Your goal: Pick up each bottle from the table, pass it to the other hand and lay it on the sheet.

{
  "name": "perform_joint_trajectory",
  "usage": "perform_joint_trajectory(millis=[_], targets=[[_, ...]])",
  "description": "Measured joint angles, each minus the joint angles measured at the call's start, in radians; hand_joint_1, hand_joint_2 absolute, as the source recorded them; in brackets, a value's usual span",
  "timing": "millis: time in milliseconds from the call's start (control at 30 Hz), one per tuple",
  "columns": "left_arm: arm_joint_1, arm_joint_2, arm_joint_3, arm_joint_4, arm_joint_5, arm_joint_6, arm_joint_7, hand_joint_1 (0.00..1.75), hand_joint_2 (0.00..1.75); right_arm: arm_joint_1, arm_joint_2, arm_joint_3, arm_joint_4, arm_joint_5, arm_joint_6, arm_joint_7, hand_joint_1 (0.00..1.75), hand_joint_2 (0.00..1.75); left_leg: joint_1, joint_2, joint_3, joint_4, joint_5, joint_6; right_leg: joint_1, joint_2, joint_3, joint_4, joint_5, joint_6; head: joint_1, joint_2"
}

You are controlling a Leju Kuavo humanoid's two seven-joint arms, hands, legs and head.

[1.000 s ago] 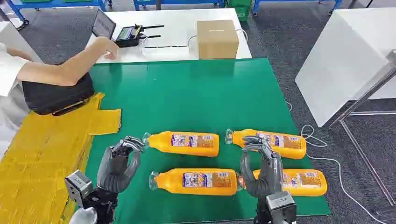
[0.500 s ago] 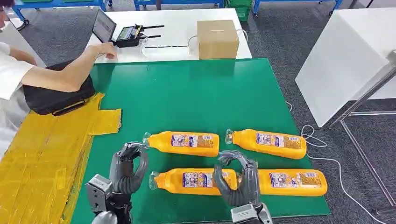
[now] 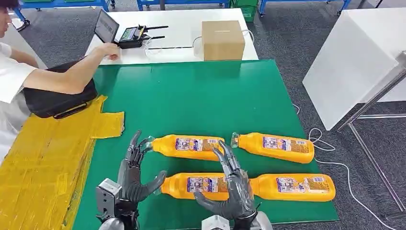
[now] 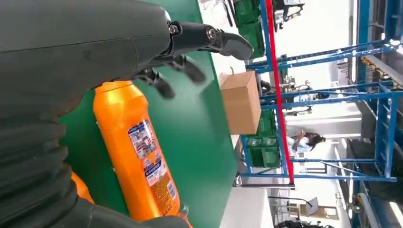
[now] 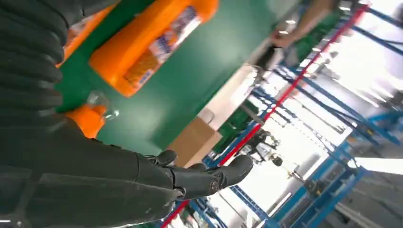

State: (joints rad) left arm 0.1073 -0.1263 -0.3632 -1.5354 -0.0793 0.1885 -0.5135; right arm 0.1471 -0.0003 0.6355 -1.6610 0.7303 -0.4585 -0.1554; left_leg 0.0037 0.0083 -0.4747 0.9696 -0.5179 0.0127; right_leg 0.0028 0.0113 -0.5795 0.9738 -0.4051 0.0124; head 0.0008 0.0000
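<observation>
Bottles, orange, qty 4, lying flat on green mat (image 3: 201,96), near-left bottle (image 3: 203,186) between left hand (image 3: 131,175) and right hand (image 3: 230,189), both w/ fingers spread, holding nothing; prob. full, heavy, rigid, slick plastic; grasp mid-body at label.

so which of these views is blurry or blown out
Head view: sharp and evenly lit, bottle labels legible as print. Left wrist view: bottle crisp, hand close and soft, background washed out white. Right wrist view: blurred throughout, bottle smeared, strong glare behind the blue racks.
</observation>
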Motion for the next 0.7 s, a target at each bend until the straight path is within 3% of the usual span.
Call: perform_joint_trajectory(millis=[100, 400, 700], targets=[[0.002, -0.002, 0.001, 0.000, -0.001, -0.016, 0.006, 0.00, 1.75, -0.009, -0.016, 0.012, 0.026, 0.122, 0.014, 0.084, 0.00, 1.75, 0.000, 0.000, 0.000, 0.000, 0.000, 0.000, 0.000, 0.000, 0.000, 0.000, 0.000, 0.000, 0.000, 0.000], [0.003, -0.010, 0.011, 0.000, -0.010, -0.052, 0.021, 0.00, 1.75, -0.035, -0.050, 0.038, 0.109, 0.293, 0.048, 0.208, 0.00, 1.75, 0.000, 0.000, 0.000, 0.000, 0.000, 0.000, 0.000, 0.000, 0.000, 0.000, 0.000, 0.000, 0.000, 0.000], [0.003, -0.018, 0.018, 0.003, -0.010, -0.064, 0.029, 0.00, 1.75, -0.057, -0.057, 0.049, 0.167, 0.350, 0.061, 0.259, 0.00, 1.75, 0.000, 0.000, 0.000, 0.000, 0.000, 0.000, 0.000, 0.000, 0.000, 0.000, 0.000, 0.000, 0.000, 0.000]])
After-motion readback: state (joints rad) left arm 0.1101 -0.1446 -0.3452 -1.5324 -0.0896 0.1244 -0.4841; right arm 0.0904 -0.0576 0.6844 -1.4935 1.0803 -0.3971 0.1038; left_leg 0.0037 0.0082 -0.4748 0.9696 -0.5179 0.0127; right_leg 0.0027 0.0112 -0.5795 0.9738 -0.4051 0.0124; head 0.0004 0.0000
